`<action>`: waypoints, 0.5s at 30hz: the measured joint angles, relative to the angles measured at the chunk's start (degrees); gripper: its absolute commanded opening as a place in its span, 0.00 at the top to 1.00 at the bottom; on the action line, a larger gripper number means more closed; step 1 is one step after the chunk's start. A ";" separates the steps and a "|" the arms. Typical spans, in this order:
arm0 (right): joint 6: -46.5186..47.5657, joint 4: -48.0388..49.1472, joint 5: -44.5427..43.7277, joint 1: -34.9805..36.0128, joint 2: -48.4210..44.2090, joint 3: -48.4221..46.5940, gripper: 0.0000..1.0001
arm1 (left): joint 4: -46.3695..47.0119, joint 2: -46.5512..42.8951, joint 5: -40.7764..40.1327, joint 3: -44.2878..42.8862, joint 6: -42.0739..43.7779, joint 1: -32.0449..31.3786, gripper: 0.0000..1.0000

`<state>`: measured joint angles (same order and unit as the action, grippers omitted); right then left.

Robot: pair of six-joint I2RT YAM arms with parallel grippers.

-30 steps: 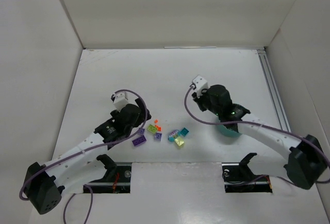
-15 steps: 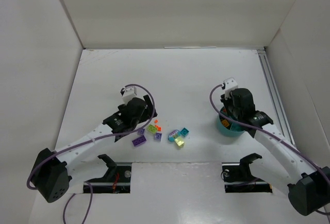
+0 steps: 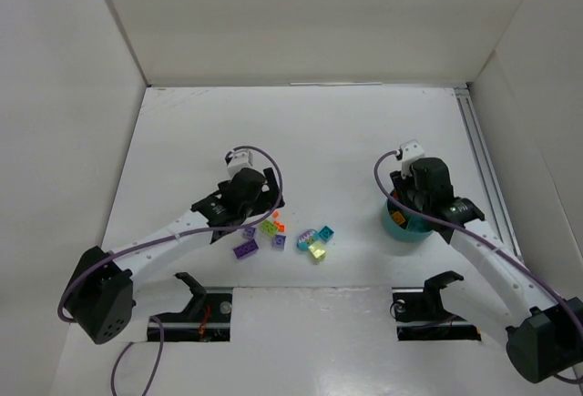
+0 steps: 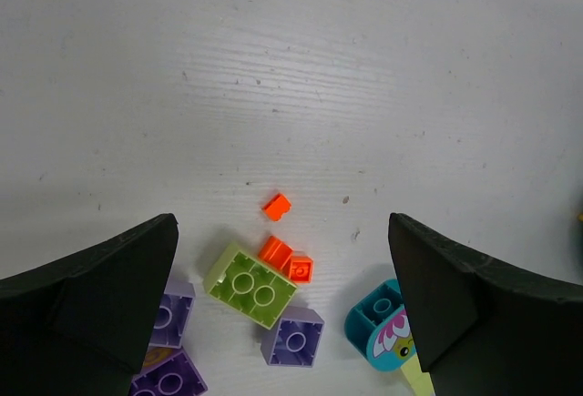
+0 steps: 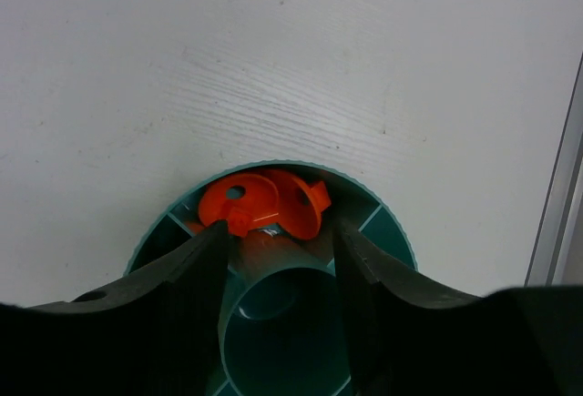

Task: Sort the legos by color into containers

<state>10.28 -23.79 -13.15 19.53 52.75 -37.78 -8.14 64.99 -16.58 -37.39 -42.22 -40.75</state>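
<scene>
Orange legos point(image 5: 264, 203) now sit in the bowl point(image 5: 393, 237); right fingers point(image 5: 187, 296) have parted

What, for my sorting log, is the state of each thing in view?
left gripper, open, above the loose bricks.
right gripper, jaws apart, over the bowl.
bowl, upright on the table.
orange pieces, lying in one wedge of the bowl.
lime green brick, loose on the table, studs down.
purple brick, loose on the table, studs down.
orange bits, loose on the table, unsorted.
</scene>
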 measured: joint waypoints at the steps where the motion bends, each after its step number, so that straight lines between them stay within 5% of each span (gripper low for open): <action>1: 0.02 -0.04 0.11 0.00 -0.17 0.02 0.39 | 0.26 0.55 0.48 -0.13 0.46 0.00 0.00; 6: 0.83 -0.02 0.72 0.00 -1.55 0.04 0.18 | 1.81 4.35 3.06 -1.40 2.80 0.00 0.00; 15: 1.99 -0.02 1.16 -0.44 -4.42 -0.17 0.16 | 2.67 16.50 5.70 -5.22 5.64 -0.02 0.41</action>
<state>12.27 -23.81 -11.99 19.09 48.34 -37.95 -5.48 81.49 -10.87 -42.61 -36.58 -40.77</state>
